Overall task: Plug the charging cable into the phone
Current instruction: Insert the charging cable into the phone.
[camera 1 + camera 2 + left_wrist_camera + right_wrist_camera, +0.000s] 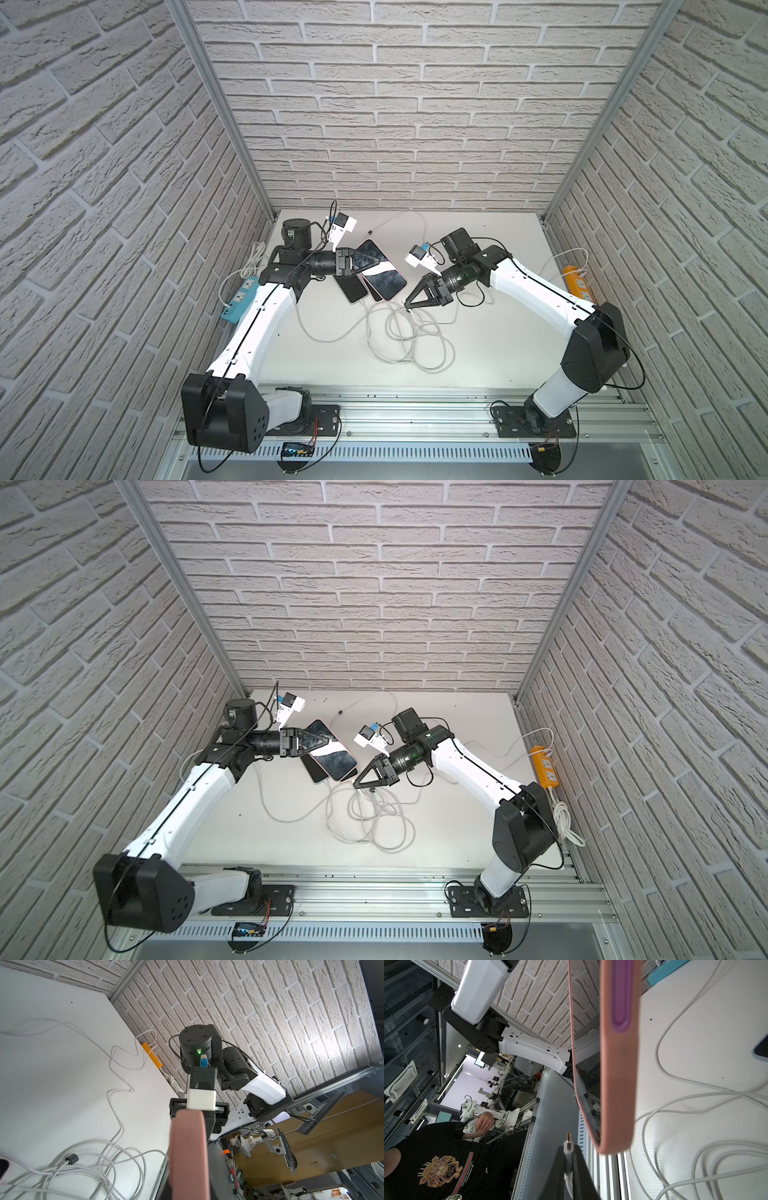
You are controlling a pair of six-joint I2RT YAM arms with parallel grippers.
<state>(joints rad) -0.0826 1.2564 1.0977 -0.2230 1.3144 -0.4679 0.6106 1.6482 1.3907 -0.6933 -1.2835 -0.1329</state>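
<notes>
Left pincer [384,261] clamps the phone [388,282], right pincer [409,305] pinches the plug [568,1144] near the phone's end; best square it up, then push gently.

Pinches slim white charging-cable plug [568,1144] in black right gripper [568,1148], metal tip bare, near but apart from salmon-pink-cased phone [616,1088]; loose white cords [657,1051] across white tabletop [726,1059].

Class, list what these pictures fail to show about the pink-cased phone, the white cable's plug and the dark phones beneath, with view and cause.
Charging port of the pink-cased phone: right wrist view, bottom edge blurred; top views, too small.
Connector type of the white cable plug: right wrist view, tiny; top views, lost at the right gripper.
Number of dark phones: top views, the raised phone overlaps them.
</notes>
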